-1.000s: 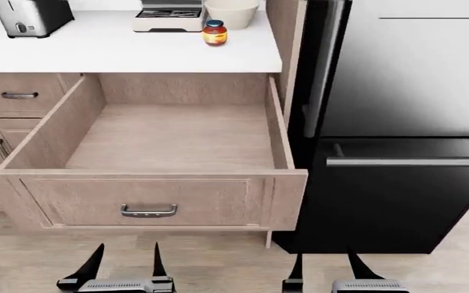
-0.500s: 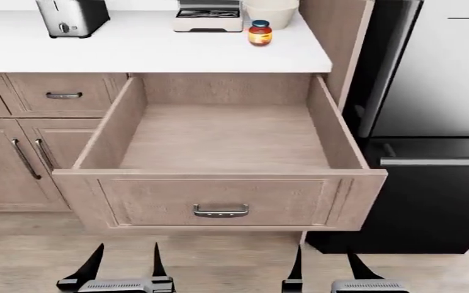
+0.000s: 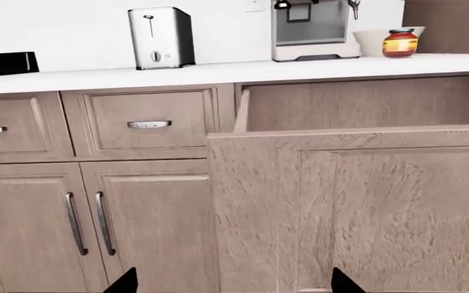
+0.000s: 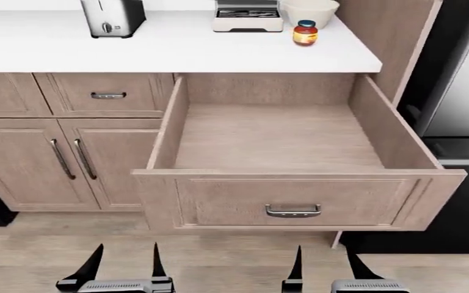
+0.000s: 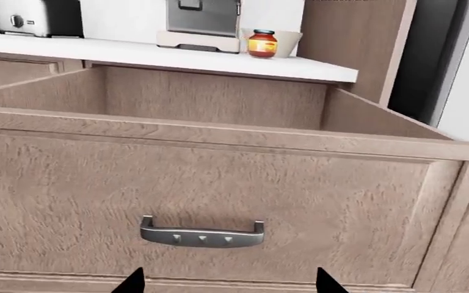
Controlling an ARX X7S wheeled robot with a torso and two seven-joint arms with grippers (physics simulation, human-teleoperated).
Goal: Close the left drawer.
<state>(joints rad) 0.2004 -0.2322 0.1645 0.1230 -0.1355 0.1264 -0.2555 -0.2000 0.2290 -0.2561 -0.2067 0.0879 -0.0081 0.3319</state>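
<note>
The right drawer point(image 4: 218, 201) stands pulled far out under the white countertop point(image 4: 178, 52), showing its bare wooden inside. Its flat front panel carries a small metal bar handle point(image 4: 293, 211). My left gripper point(image 4: 124, 264) is open and holds nothing, low in front of the panel's left end. My right gripper point(image 4: 324, 264) is open too, just below and in front of the handle. In the right wrist view the handle point(image 5: 202, 233) sits close ahead of the right gripper point(image 5: 229, 281). The left wrist view has the left gripper point(image 3: 232, 282) facing the drawer's front point(image 3: 365, 207).
A toaster point(image 4: 112, 17), a coffee machine point(image 4: 248, 15), a bowl point(image 4: 309, 11) and a jar point(image 4: 305, 33) stand on the countertop. Left of the drawer are shut small drawers point(image 4: 108, 94) and cabinet doors point(image 4: 55, 165). A black fridge point(image 4: 463, 91) stands at the right.
The whole scene has slid to the right in the head view, so the open drawer now sits in front of both grippers. The grippers keep their open pose.
</note>
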